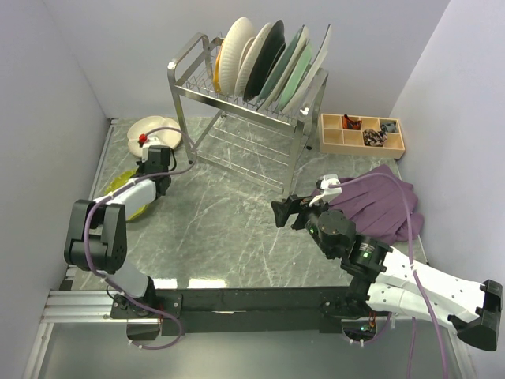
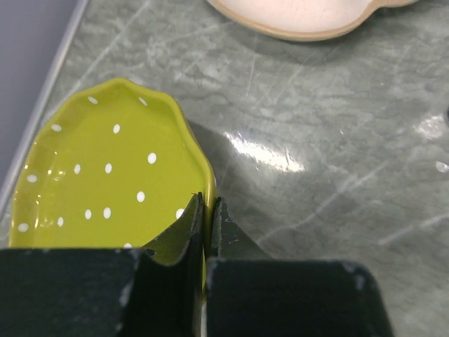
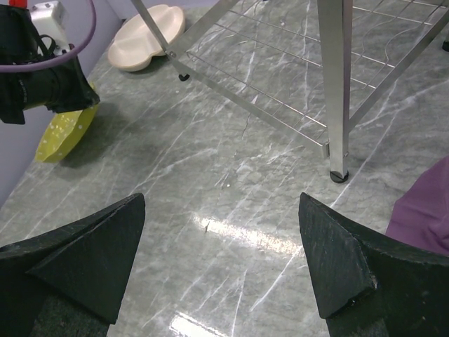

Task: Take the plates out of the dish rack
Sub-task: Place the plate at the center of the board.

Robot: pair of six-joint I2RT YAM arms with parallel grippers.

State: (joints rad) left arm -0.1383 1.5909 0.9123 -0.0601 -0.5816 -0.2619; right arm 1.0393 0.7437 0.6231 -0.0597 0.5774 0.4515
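Currently the left claw (image 2: 208, 205) pinches the dotted plate (image 2: 105, 175) by its rim, the right claw (image 3: 221, 260) gapes empty; releasing it tilted could slap it onto the counter (image 2: 330, 182).

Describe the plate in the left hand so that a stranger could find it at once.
Start at the wire dish rack at the back of the table, then look left toward the wall, where two plates are. The plate is the nearer one, its rim pinched by the left hand. Unlike the cream plate beside it, it is yellow-green with white dots.
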